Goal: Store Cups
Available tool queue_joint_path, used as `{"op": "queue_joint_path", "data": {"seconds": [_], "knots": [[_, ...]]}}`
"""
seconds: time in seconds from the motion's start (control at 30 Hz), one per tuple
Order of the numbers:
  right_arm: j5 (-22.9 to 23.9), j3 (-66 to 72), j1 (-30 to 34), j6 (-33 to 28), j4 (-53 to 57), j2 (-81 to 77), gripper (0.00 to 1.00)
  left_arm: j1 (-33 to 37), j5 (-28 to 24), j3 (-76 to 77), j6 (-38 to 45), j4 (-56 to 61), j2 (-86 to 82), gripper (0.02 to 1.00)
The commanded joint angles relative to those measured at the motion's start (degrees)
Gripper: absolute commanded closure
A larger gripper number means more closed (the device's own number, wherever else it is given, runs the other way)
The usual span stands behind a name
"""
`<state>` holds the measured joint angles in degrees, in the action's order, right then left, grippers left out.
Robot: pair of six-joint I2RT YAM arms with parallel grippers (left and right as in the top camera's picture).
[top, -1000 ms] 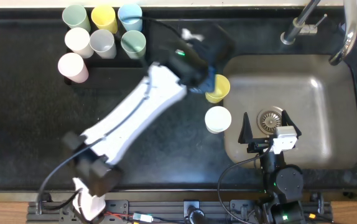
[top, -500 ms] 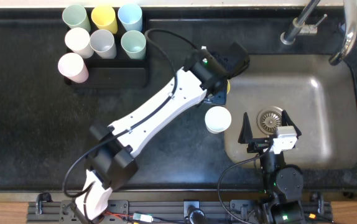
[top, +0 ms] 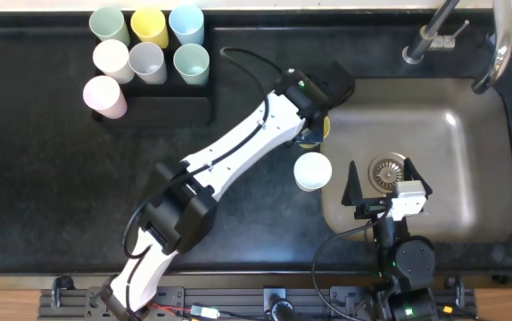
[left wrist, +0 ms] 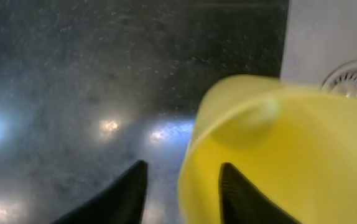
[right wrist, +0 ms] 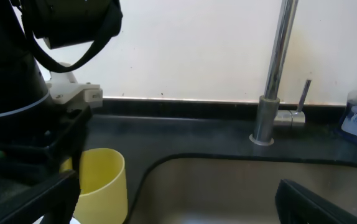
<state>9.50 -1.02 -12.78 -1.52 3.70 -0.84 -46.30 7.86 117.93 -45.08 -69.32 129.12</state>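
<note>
The left tool (left wrist: 183, 180) is at the yellow cup (left wrist: 278, 155), which stands on the worktop (top: 60, 178) just beside the sink's (top: 470, 134) left rim, at the centre of the top view. Its fingers are apart and straddle the cup's wall, one outside and one seemingly inside. Nothing is clamped yet.

To do this step well, the tool probably needs to sit a little deeper over the rim before closing, so the thin wall is pinched squarely and does not slip out. The cup looks light and could tip toward the sink if nudged sideways, so a straight lift is the safer choice.

A white cup (top: 312, 170) stands close below the yellow one in the top view and very near the arm. The lift should go up first, and swing only afterwards.

The rack (top: 185, 111) at upper left holds seven cups, and its lower row looks free to the right of the pink cup (top: 104, 96). The dark worktop between is bare, which leaves an open path.

The right tool (top: 387, 189) hangs over the sink near the drain, fingers wide apart and well clear of that route. The tap (top: 430, 36) stands at upper right, away from the work.
</note>
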Motion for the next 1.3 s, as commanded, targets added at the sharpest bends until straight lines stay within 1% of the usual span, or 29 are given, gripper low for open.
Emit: {"op": "queue_joint_path", "data": {"seconds": [0.03,0.1,0.13,0.23,0.27,0.37,0.47,0.53,0.67,0.77,0.83,0.9,0.97,1.13,1.3], "knots": [[0.61,0.74,0.15,-0.22,-0.31,0.59,0.005,0.11,0.33,1.44,-0.37,0.79,0.31,0.985],[0.61,0.74,0.15,-0.22,-0.31,0.59,0.003,0.11,1.46,1.44,-0.39,1.86,-0.98,0.985],[0.61,0.74,0.15,-0.22,-0.31,0.59,0.005,0.11,3.02,1.44,-0.59,2.38,-2.43,0.985],[0.61,0.74,0.15,-0.22,-0.31,0.59,0.005,0.70,8.72,1.40,-6.40,2.43,-7.98,0.985],[0.61,0.74,0.15,-0.22,-0.31,0.59,0.003,1.36,9.88,1.40,-7.74,2.40,-9.90,0.985],[0.61,0.74,0.15,-0.20,-0.31,0.59,0.003,4.83,12.46,1.33,-8.35,1.92,-16.24,0.985],[0.61,0.74,0.15,-0.22,-0.31,0.59,0.003,10.12,14.56,1.29,-8.44,-1.95,-21.49,0.985],[0.61,0.74,0.15,-0.20,-0.31,0.59,0.005,14.86,14.93,1.29,-11.32,-5.57,-24.02,0.985],[0.61,0.74,0.15,-0.22,-0.31,0.59,0.003,23.63,14.73,0.98,-23.34,-13.88,-26.95,0.985],[0.61,0.74,0.15,-0.22,-0.31,0.59,0.001,28.50,14.21,-2.14,-34.80,-18.51,-29.03,0.985],[0.61,0.74,0.15,-0.22,-0.31,0.59,0.005,31.10,11.72,-5.86,-44.89,-20.20,-29.75,0.982],[0.61,0.74,0.15,-0.22,-0.31,0.59,0.003,33.03,8.79,-10.05,-51.23,-19.43,-29.79,0.982],[0.61,0.74,0.15,-0.20,-0.31,0.61,0.003,34.60,6.99,-14.86,-53.77,-16.17,-29.79,0.982],[0.61,0.74,0.15,-0.22,-0.31,0.59,0.005,37.79,3.61,-24.85,-54.03,-5.11,-29.22,0.982],[0.61,0.74,0.15,-0.22,-0.31,0.59,0.003,38.93,2.69,-26.64,-53.90,-2.56,-26.32,0.982]]}}
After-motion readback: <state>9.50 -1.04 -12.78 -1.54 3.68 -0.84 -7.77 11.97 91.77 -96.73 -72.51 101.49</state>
